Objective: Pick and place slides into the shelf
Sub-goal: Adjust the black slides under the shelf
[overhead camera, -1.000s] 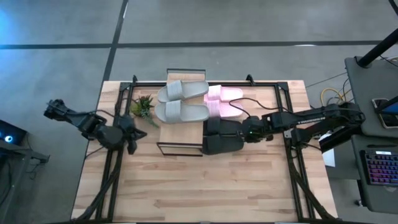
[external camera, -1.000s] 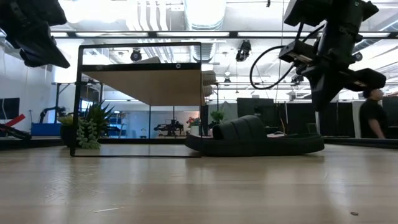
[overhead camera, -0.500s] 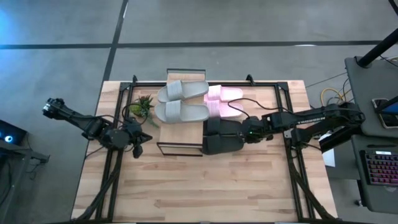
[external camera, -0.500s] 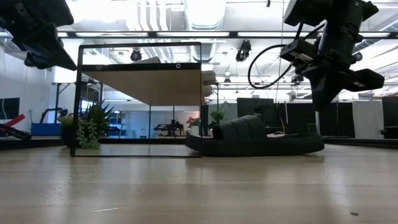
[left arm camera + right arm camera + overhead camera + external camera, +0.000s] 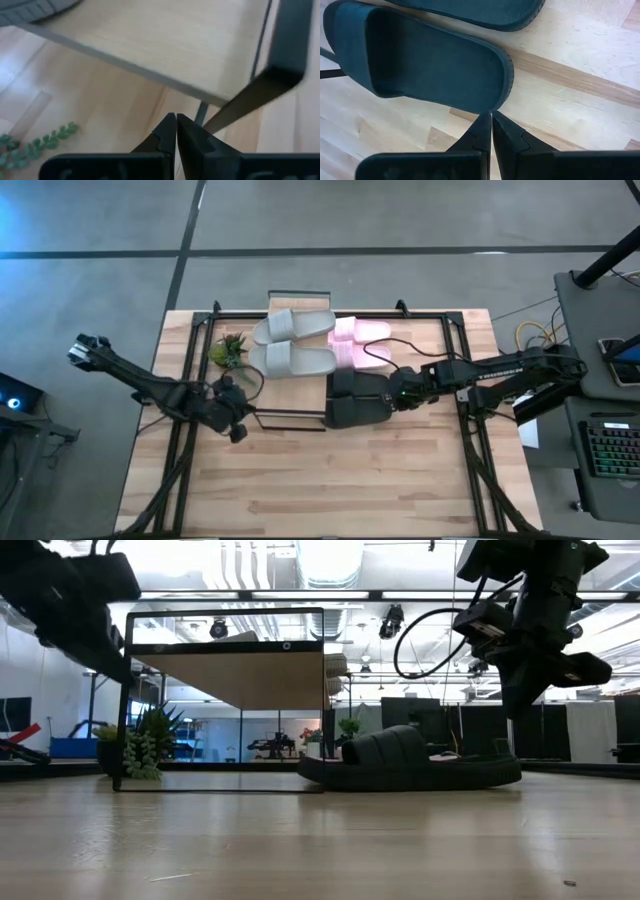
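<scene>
The shelf (image 5: 290, 392), a light plank top on a thin black frame, stands at the table's middle, and it also shows in the low view (image 5: 240, 680). Two grey slides (image 5: 292, 343) lie on its top. Two pink slides (image 5: 362, 342) lie just right of them. Two black slides (image 5: 355, 398) lie side by side on the table right of the shelf. My left gripper (image 5: 175, 125) is shut and empty, raised near the shelf's near left corner. My right gripper (image 5: 491, 120) is shut and empty, above the table at the heel end of one black slide (image 5: 430, 65).
A small green plant (image 5: 230, 350) stands left of the shelf at the far side. Black rails (image 5: 470, 430) run along the table's left and right sides. Bare wooden table (image 5: 330, 480) lies between the shelf and the near edge.
My left gripper has moved toward the table's right and near edges and downward, coming close to the shelf's near left corner. It stays shut.
</scene>
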### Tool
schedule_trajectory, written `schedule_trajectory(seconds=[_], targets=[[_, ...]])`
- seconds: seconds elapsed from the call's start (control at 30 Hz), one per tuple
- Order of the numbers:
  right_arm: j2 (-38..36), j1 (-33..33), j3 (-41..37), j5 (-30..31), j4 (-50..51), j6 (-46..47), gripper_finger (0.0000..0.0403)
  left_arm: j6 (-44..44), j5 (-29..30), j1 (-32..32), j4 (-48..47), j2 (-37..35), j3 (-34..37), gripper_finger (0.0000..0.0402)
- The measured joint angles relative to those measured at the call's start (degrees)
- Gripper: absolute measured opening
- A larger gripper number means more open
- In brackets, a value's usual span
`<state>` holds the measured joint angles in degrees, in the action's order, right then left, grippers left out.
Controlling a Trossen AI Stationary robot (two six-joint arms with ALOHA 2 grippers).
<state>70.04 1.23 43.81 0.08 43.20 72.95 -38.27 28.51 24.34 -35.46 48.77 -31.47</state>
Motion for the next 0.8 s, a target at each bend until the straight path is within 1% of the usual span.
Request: schedule_trajectory(seconds=[0.13, 0.57, 0.8], targets=[[-0.02, 0.0, 0.0, 0.0, 0.06, -0.18, 0.0009, 0.03, 0.18, -0.01, 1.21, 2.57, 0.0, 0.0], [-0.02, 0.0, 0.0, 0.04, 0.06, -0.6, 0.0009, -0.21, 0.8, -0.02, 2.59, 3.06, -0.4, 0.0], [-0.02, 0.0, 0.0, 0.0, 0.13, -0.89, 0.0009, -0.3, 0.75, -0.39, 4.87, 5.2, -0.43, 0.0]])
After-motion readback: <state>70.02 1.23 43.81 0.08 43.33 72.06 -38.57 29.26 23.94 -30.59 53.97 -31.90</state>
